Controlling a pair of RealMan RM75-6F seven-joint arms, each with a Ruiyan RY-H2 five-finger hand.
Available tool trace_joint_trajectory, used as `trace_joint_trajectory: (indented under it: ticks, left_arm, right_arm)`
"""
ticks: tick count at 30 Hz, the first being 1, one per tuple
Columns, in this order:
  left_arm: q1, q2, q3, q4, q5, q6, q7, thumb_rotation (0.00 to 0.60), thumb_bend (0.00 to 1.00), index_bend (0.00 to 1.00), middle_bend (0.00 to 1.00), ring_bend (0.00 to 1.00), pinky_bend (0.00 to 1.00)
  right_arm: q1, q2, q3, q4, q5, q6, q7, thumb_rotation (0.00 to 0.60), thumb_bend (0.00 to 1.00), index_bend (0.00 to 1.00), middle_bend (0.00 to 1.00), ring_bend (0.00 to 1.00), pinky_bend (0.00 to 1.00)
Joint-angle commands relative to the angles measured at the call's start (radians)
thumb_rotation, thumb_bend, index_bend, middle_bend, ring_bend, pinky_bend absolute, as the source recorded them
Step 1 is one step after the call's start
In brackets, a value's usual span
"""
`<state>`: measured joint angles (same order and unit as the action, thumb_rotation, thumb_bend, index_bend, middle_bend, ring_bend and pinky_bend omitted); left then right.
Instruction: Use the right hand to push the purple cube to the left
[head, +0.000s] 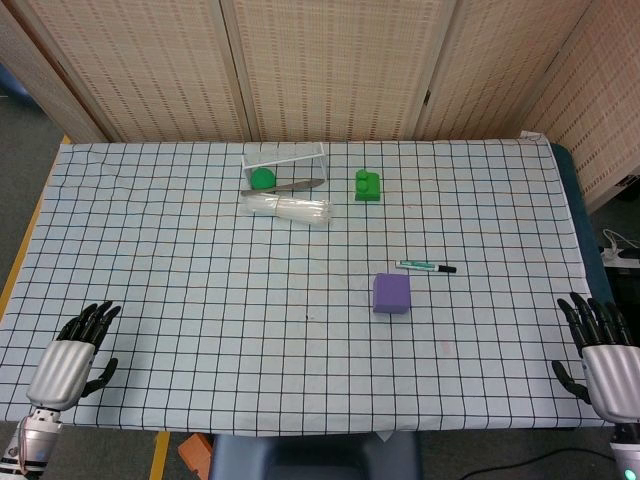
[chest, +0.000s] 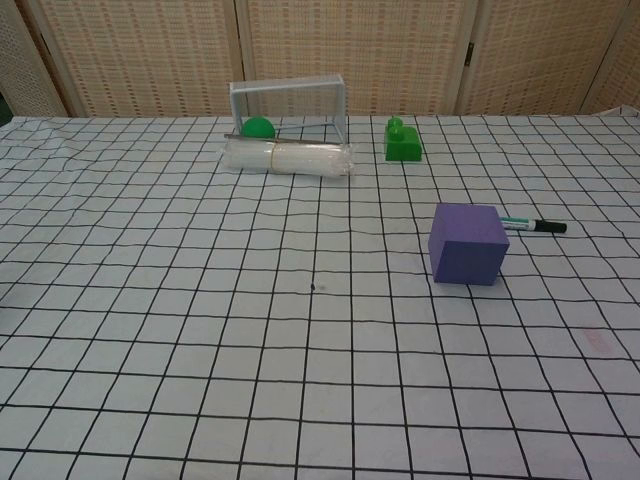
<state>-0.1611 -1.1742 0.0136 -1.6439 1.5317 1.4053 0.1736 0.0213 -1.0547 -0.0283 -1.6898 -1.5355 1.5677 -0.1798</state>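
Observation:
The purple cube (head: 391, 294) (chest: 468, 243) rests on the checked tablecloth, right of centre. My right hand (head: 602, 352) hovers above the front right corner of the table, fingers spread, holding nothing, well to the right of the cube and nearer the front edge. At the front left corner my left hand (head: 78, 349) hovers above the table with its fingers apart and nothing in it. Neither hand shows in the chest view.
A green-and-black marker (head: 425, 267) (chest: 533, 225) lies just behind the cube to its right. Further back are a green block (head: 367, 185) (chest: 402, 141), a clear tube of sticks (head: 287, 208) (chest: 290, 157), and a clear box (head: 285, 160) (chest: 290, 100) over a green ball (head: 262, 178).

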Motion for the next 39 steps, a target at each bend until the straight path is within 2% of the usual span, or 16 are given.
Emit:
trace_joint_trajectory:
  ticks: [1, 7, 12, 18, 20, 24, 29, 32, 39]
  left_arm:
    - [0.0, 0.0, 0.0, -0.001, -0.005, -0.004, -0.001, 0.6, 0.41, 0.0, 0.0, 0.0, 0.17]
    - [-0.004, 0.006, -0.003, -0.004, -0.006, -0.013, -0.024, 0.6, 0.41, 0.0, 0.0, 0.0, 0.17]
    - [-0.014, 0.011, 0.0, 0.004, -0.004, -0.037, -0.056, 0.6, 0.41, 0.0, 0.0, 0.0, 0.17]
    - [-0.022, 0.023, 0.001, 0.008, -0.005, -0.052, -0.103, 0.6, 0.41, 0.0, 0.0, 0.0, 0.18]
    - [-0.023, 0.028, 0.0, 0.01, -0.006, -0.053, -0.114, 0.6, 0.41, 0.0, 0.0, 0.0, 0.17]
    - [-0.024, 0.036, -0.002, 0.012, -0.005, -0.054, -0.137, 0.6, 0.41, 0.0, 0.0, 0.0, 0.18]
    - [-0.026, 0.038, -0.001, 0.014, -0.006, -0.059, -0.146, 0.6, 0.41, 0.0, 0.0, 0.0, 0.17]
    - [-0.032, 0.043, 0.003, 0.017, -0.005, -0.075, -0.165, 0.6, 0.41, 0.0, 0.0, 0.0, 0.17]
    - [-0.039, 0.047, 0.005, 0.024, -0.005, -0.089, -0.189, 0.6, 0.41, 0.0, 0.0, 0.0, 0.18]
  right_arm:
    - [0.01, -0.022, 0.017, 0.006, 0.022, -0.023, 0.013, 0.6, 0.19, 0.0, 0.0, 0.0, 0.0]
    - [0.121, -0.074, 0.089, 0.006, 0.121, -0.197, -0.056, 0.6, 0.19, 0.01, 0.0, 0.0, 0.0]
    - [0.264, -0.136, 0.203, -0.002, 0.349, -0.391, -0.173, 0.6, 0.21, 0.11, 0.13, 0.0, 0.0]
    - [0.428, -0.262, 0.29, 0.097, 0.604, -0.503, -0.367, 0.6, 0.26, 0.28, 0.24, 0.0, 0.0]
    - [0.475, -0.307, 0.304, 0.142, 0.669, -0.52, -0.425, 0.6, 0.26, 0.32, 0.28, 0.01, 0.0]
    - [0.562, -0.4, 0.32, 0.242, 0.774, -0.544, -0.514, 0.6, 0.26, 0.32, 0.28, 0.01, 0.0]
    - [0.601, -0.452, 0.327, 0.295, 0.813, -0.557, -0.539, 0.6, 0.26, 0.32, 0.28, 0.02, 0.0]
    - [0.682, -0.579, 0.348, 0.444, 0.903, -0.591, -0.578, 0.6, 0.26, 0.33, 0.28, 0.02, 0.0]
    - [0.768, -0.692, 0.34, 0.593, 0.962, -0.608, -0.652, 0.6, 0.26, 0.37, 0.3, 0.03, 0.0]
